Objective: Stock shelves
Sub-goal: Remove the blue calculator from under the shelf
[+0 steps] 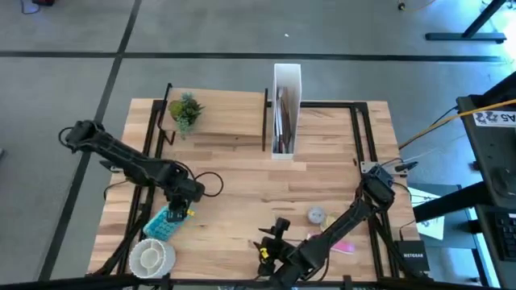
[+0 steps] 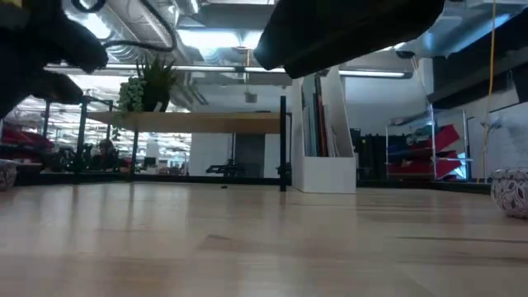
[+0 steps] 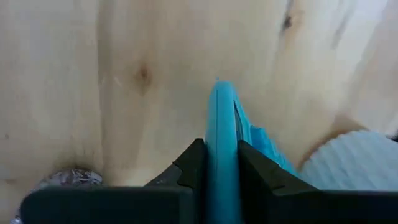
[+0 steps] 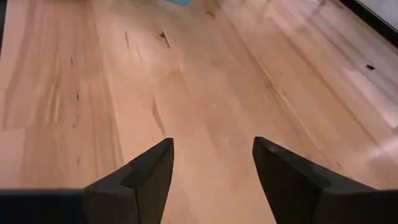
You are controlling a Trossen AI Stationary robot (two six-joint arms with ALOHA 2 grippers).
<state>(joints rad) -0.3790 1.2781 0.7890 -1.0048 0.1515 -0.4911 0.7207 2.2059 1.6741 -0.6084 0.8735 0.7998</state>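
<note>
The shelves [image 1: 222, 113] stand in the upper left part of the table [image 1: 242, 185] in the high view, a light-wood board on thin black end posts, its long axis running left to right across the frame, parallel to the table's far edge. A small potted plant [image 1: 185, 111] sits on the board's left end. Just beside the board's right end stands a tall white file box [image 1: 285, 109], its long axis running up and down the frame, at right angles to the shelf.

The left gripper [image 1: 179, 211] is at the lower left of the high view, its fingers [image 3: 193, 163] pinching a turquoise basket by its rim, just above the table. Below it in that view sits a white ribbed bowl [image 1: 151, 256].

The right gripper [image 1: 270, 248] hangs at the bottom centre of the high view, fingers [image 4: 149, 171] spread apart over bare wood. A small patterned round object [image 1: 316, 215] and something pink [image 1: 343, 246] lie near the right arm.
</note>
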